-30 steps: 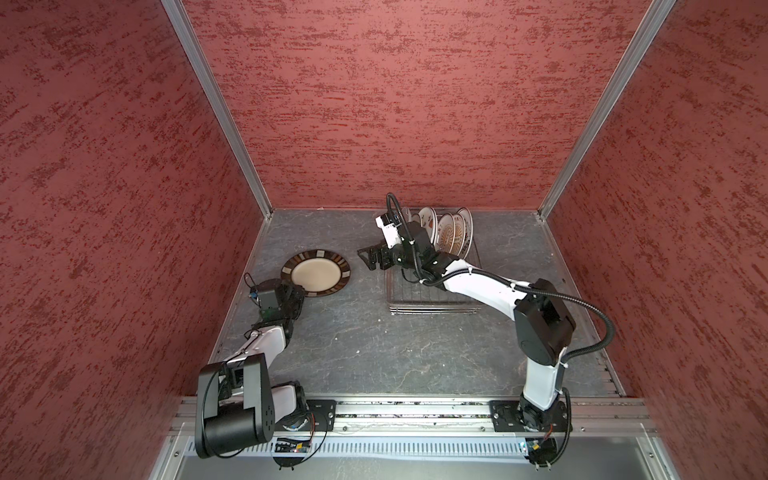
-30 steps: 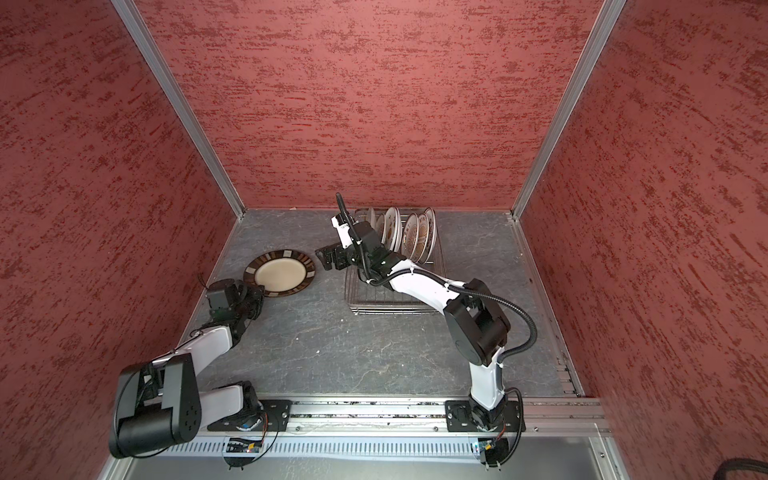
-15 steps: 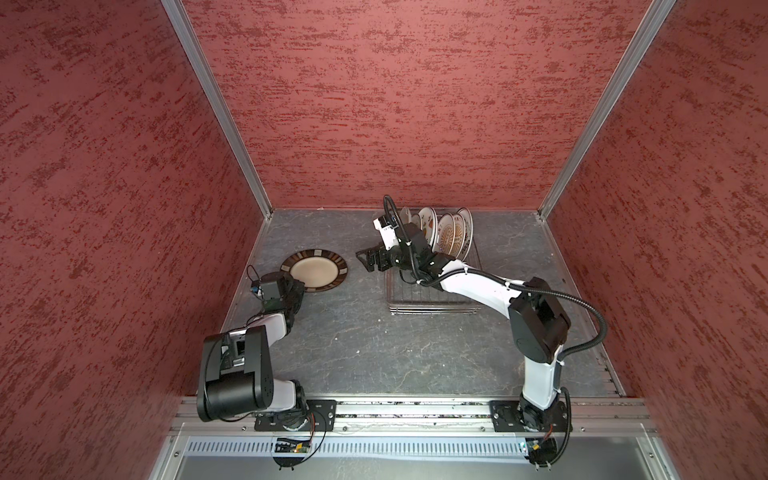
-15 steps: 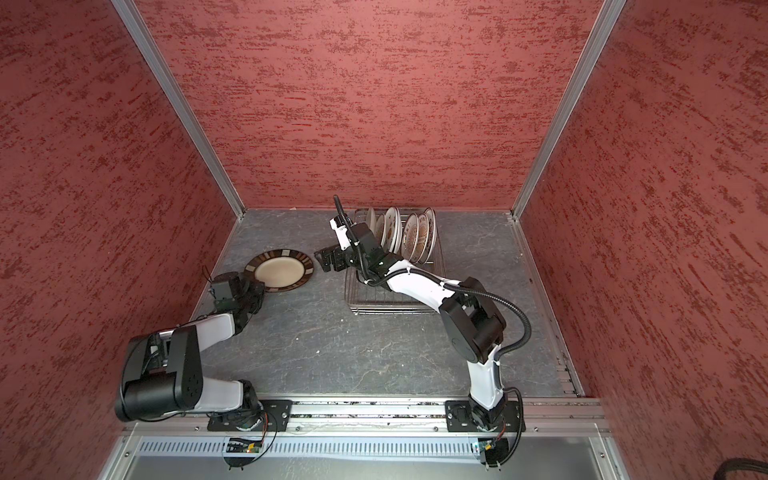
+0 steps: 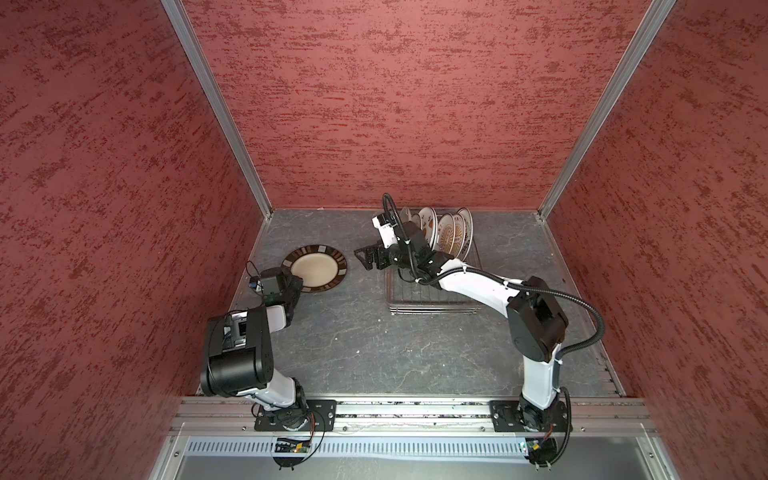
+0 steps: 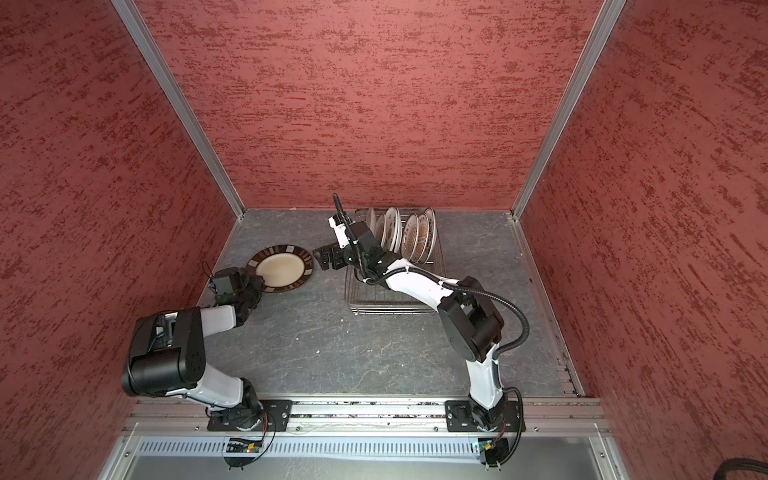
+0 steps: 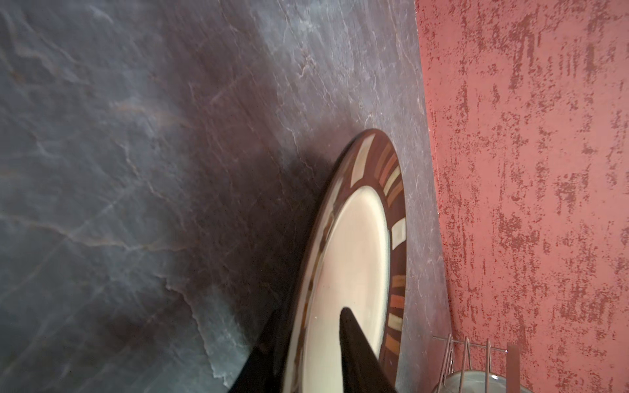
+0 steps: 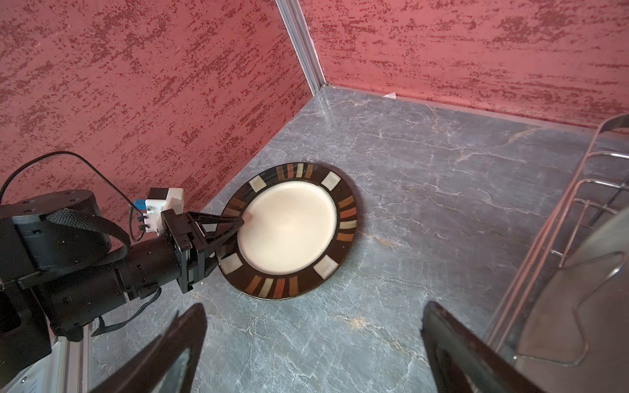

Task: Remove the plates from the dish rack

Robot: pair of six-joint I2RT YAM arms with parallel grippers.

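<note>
R arm (image 5: 469, 282) spans dish rack (image 5: 432, 306); plates (image 5: 451, 235) behind.

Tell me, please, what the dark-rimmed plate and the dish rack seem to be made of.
The dark-rimmed plate looks like glazed ceramic or stoneware: glossy, with reflections on its cream centre. The dish rack looks like metal wire, perhaps chromed or stainless: thin, bright silver rods.

L gripper (image 8: 235, 234) jaws now parted round plate (image 8: 289, 228) rim near bench's (image 5: 374, 340) left edge, L elbow (image 5: 239, 353) lifted, R gripper (image 5: 368, 259) edged left
</note>
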